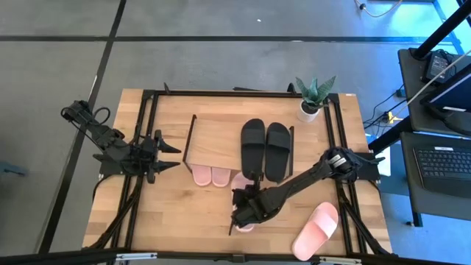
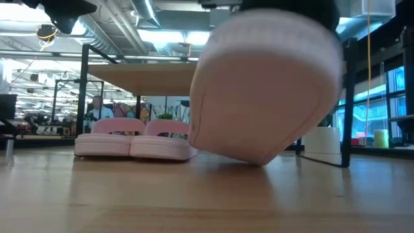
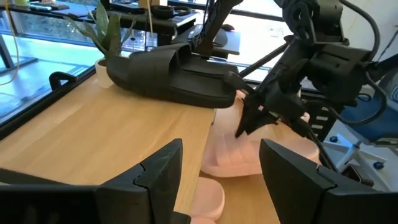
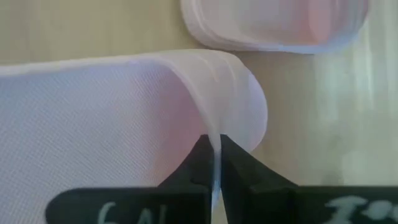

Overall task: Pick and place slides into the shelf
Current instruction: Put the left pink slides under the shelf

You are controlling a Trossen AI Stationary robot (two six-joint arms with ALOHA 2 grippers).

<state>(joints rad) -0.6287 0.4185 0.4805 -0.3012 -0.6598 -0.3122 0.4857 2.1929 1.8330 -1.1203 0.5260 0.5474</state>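
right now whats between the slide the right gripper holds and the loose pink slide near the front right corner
Only bare tabletop, going by the high view. The held pink slide in the right gripper and the loose pink slide lie apart, with nothing between them.

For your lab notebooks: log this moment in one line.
right pincer: shut on pink slide | left pincer: open, waiting beside shelf

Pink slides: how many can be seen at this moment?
4. Two sit side by side under the shelf at its front edge; one is pinched by the strap in the right gripper; one lies alone near the table's front right. None seem hidden.
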